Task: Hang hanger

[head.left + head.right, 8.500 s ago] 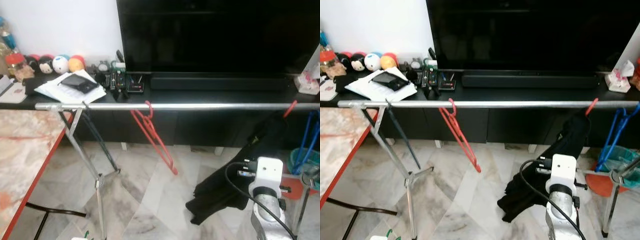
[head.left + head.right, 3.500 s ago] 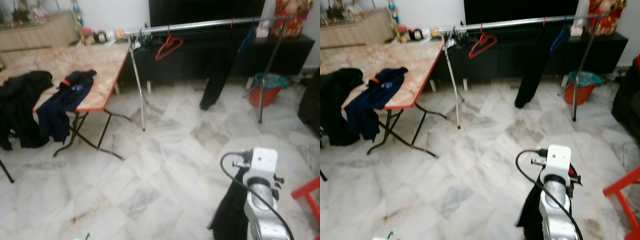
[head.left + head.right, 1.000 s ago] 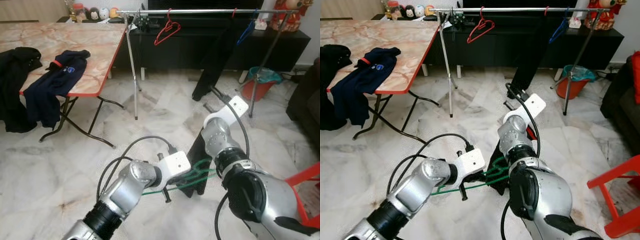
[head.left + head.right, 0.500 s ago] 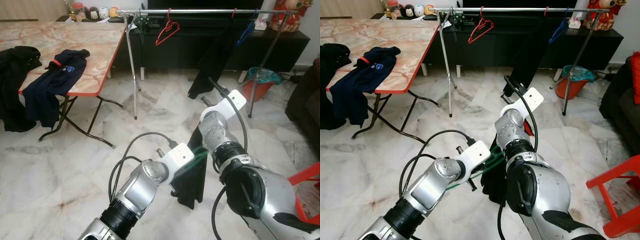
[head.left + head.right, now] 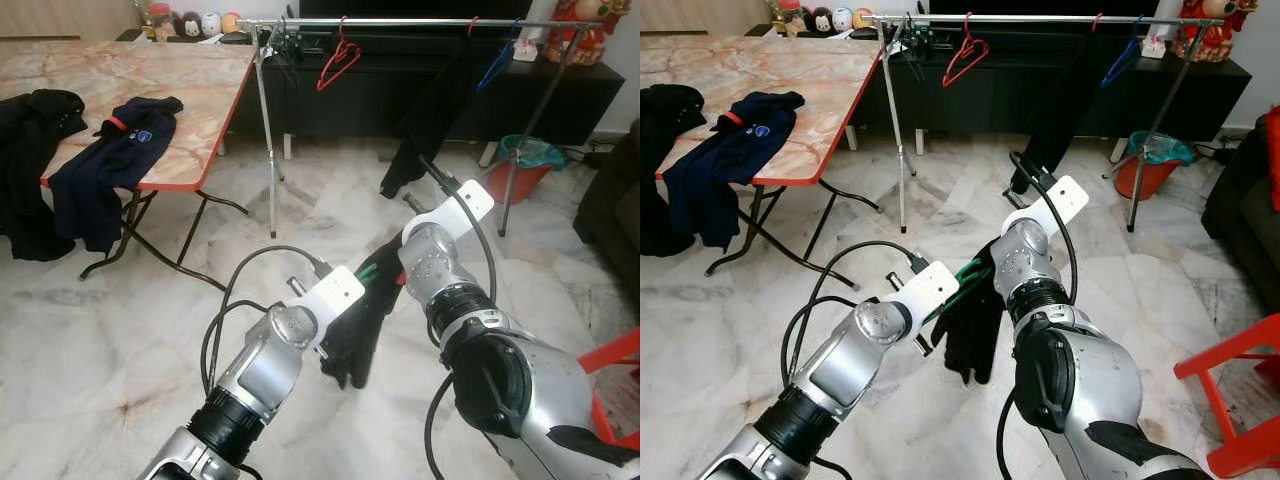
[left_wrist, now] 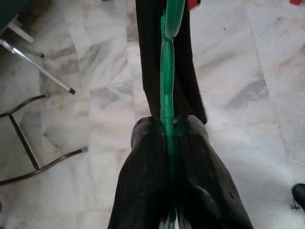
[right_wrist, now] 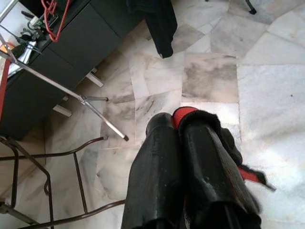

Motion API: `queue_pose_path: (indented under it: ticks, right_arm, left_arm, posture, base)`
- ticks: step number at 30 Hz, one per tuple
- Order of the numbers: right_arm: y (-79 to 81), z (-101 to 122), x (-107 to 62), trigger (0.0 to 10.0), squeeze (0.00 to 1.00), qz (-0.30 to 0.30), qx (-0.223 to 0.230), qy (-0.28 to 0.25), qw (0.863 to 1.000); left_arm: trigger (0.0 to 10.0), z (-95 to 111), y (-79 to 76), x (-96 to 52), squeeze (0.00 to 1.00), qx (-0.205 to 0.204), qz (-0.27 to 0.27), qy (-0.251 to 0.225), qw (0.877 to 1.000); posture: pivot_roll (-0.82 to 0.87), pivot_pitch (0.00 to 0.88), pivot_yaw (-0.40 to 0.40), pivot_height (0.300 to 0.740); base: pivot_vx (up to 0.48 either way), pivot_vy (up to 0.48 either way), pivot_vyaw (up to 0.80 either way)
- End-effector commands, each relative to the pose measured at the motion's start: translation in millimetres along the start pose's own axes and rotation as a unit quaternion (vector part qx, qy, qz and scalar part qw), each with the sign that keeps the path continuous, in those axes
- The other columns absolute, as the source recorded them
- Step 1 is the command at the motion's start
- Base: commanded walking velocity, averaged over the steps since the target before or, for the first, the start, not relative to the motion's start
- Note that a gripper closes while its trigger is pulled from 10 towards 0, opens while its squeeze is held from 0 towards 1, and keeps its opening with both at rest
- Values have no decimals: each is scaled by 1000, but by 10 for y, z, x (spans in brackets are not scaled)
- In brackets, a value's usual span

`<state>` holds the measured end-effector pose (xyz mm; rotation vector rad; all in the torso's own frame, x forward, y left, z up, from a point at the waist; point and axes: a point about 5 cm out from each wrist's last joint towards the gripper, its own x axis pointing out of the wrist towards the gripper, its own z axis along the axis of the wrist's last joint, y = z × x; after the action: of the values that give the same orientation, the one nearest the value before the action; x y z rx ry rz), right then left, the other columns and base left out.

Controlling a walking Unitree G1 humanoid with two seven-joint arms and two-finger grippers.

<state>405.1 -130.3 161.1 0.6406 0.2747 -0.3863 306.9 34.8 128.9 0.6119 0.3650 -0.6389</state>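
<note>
— What are the big things in the room?

— A marble-top table (image 5: 190,100) stands far left with a navy garment (image 5: 110,165) hanging over its edge. Far behind, a metal clothes rail (image 5: 400,22) carries a red hanger (image 5: 338,62).

— And where is the green hanger?

— The green hanger (image 6: 167,81) is in the middle, above the floor, with a black garment (image 5: 358,325) hanging beside it. The left gripper (image 6: 167,131) is closed tightly on its green bar.

— The other arm?

— The right gripper (image 7: 177,125) has its fingers pressed together on a red piece of the dark cloth.
</note>
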Motion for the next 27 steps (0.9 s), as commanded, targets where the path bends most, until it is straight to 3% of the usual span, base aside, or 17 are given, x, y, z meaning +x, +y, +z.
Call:
queue_pose_path:
  ticks: [1, 13, 19, 27]
  right_arm:
    - [-51, 49, 21, 10000, 0, -5, -15, -8, 1000]
    - [-136, 74, 44, 10000, 0, -14, -31, -15, 999]
    - [-169, 78, 51, 10000, 0, -18, -37, -16, 999]
    - [-142, 87, 47, 10000, 0, -16, -30, -16, 999]
  left_arm:
    - [10000, 87, 23, -60, 0, 17, -3, -15, 1000]
    - [10000, 25, 42, -130, 0, 71, -5, 0, 997]
    - [10000, -78, -81, -190, 0, 121, -69, 26, 990]
    - [10000, -137, -115, -144, 0, 116, -75, 43, 990]
  posture:
    - [166, 0, -59, 740]
    - [171, 0, -60, 740]
    - [178, 0, -62, 740]
    - [177, 0, -61, 740]
  base:
    - [0, 0, 0]
    - [0, 0, 0]
    - [0, 0, 0]
    - [0, 0, 0]
